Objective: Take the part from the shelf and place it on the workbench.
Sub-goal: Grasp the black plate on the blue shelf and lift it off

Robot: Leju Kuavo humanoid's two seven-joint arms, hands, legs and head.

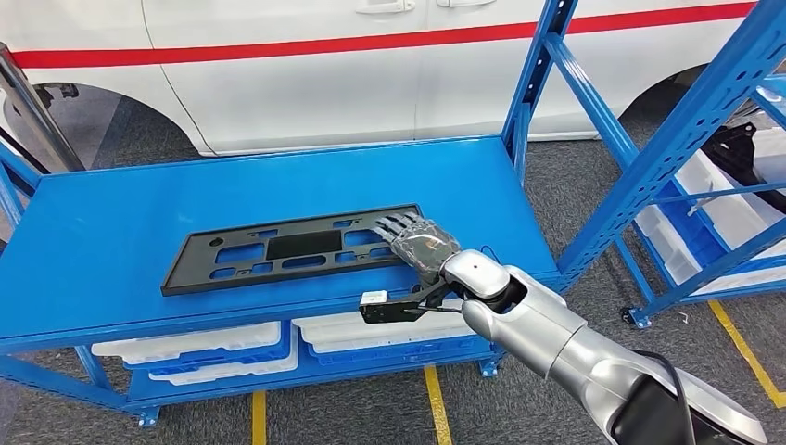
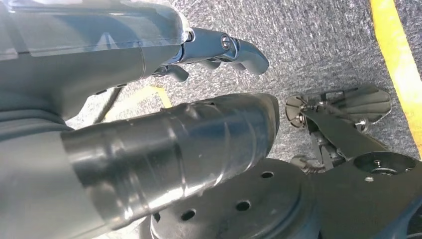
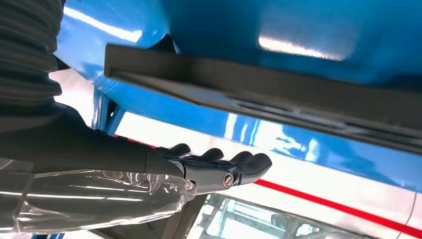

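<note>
you saw the right hand (image 1: pixel 419 243) released, fingers flat over the black part (image 1: pixel 292 247) at its 3 o'clock end on the blue shelf (image 1: pixel 111 232); left hand (image 2: pixel 219 50) grasped nothing, fingers slightly curled.

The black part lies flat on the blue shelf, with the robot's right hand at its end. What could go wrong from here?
1. The black part is long and flat, and the right hand meets it at one end. Lifted from there, it may sag, swing or slip.
2. The right wrist view does not show fingers closed around the part, so the grip may be weak.
3. A blue upright post stands close by; the swinging part could hit it.
</note>
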